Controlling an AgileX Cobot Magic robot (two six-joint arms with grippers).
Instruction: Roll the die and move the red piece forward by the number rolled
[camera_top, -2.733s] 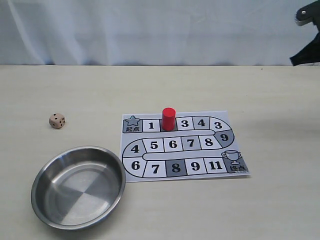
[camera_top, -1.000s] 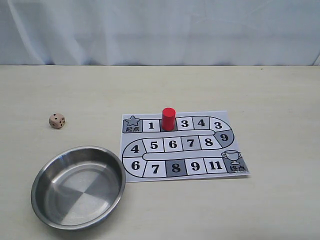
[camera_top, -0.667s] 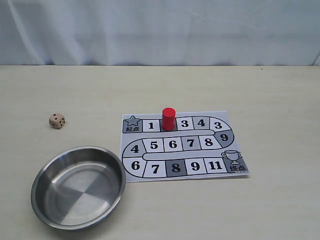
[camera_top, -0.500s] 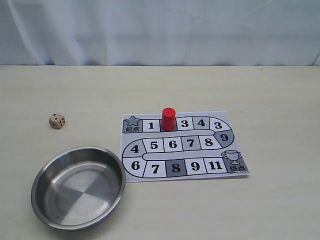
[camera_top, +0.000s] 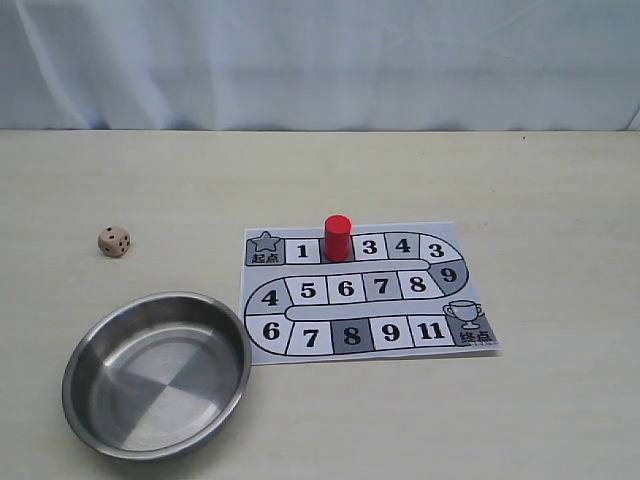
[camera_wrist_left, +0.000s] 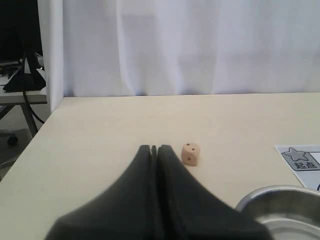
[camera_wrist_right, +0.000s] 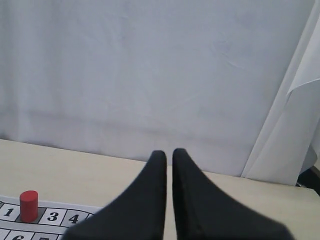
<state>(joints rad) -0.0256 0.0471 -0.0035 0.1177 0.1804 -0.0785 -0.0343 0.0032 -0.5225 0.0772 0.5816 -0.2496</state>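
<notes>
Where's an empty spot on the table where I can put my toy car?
The widest bare table is right of the game board. A long bare strip also runs between the board and the white curtain. Front left is crowded: the steel bowl sits close beside the board, the die just behind it.

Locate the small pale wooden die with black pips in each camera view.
Exterior view: the small pale wooden die sits on bare table, left of the printed paper game board.
Left wrist view: die on the table, apart from the board's star corner.
Right wrist view: not in it.
Shared landmark: the board.
</notes>
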